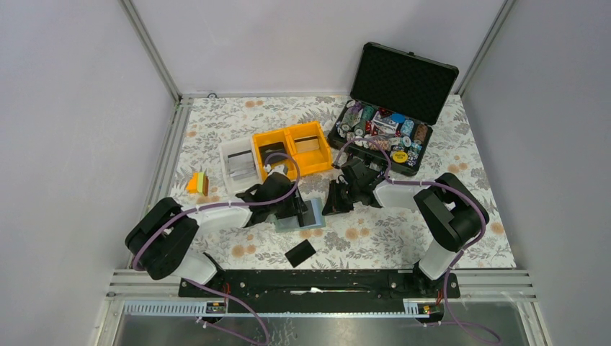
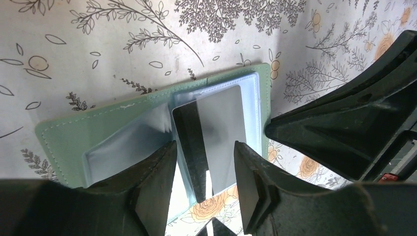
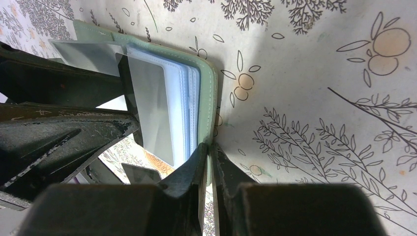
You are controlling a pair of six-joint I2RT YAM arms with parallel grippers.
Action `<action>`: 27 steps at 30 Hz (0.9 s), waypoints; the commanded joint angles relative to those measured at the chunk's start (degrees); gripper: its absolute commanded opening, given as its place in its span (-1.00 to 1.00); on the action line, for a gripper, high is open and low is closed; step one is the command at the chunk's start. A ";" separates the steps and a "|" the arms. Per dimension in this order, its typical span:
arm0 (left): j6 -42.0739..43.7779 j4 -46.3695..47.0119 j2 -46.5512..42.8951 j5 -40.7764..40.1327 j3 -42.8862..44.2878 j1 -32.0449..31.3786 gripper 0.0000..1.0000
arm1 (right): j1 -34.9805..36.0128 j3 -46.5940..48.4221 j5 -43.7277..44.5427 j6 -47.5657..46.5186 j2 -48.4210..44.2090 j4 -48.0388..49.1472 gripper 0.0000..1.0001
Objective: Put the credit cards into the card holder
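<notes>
At table centre lies the open card holder (image 2: 74, 132), largely hidden from above by both arms. The right gripper (image 3: 209, 147) pinches its 3 o'clock cover edge. The left gripper (image 2: 204, 147) straddles a pocketed credit card (image 2: 221, 123) whose lower end is hidden, but it does not grip it. A loose black card (image 1: 300, 253) lies at 6 o'clock.

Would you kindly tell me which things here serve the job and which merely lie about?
Job: sage-green booklet card holder; silvery-grey flat card; black flat card.
Lying about: yellow plastic bins; white plastic bin; black foam-lined case; orange-and-green block.
</notes>
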 commanded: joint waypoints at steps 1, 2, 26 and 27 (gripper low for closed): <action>0.74 -2.05 -1.44 -0.74 0.92 -0.31 -0.04 | 0.24 1.06 0.60 -0.87 -0.31 -1.45 -0.75; 0.63 -2.05 -1.34 -0.61 0.88 -0.32 -0.04 | 0.21 1.06 0.57 -0.94 -0.31 -1.46 -0.75; 0.69 -4.61 4.48 -2.59 9.70 -6.94 -0.21 | 0.21 1.26 0.37 -0.96 -0.10 -1.46 -0.75; 0.81 -4.74 4.56 -2.62 10.01 -7.00 -0.21 | 0.22 1.20 0.39 -0.97 -0.09 -1.46 -0.75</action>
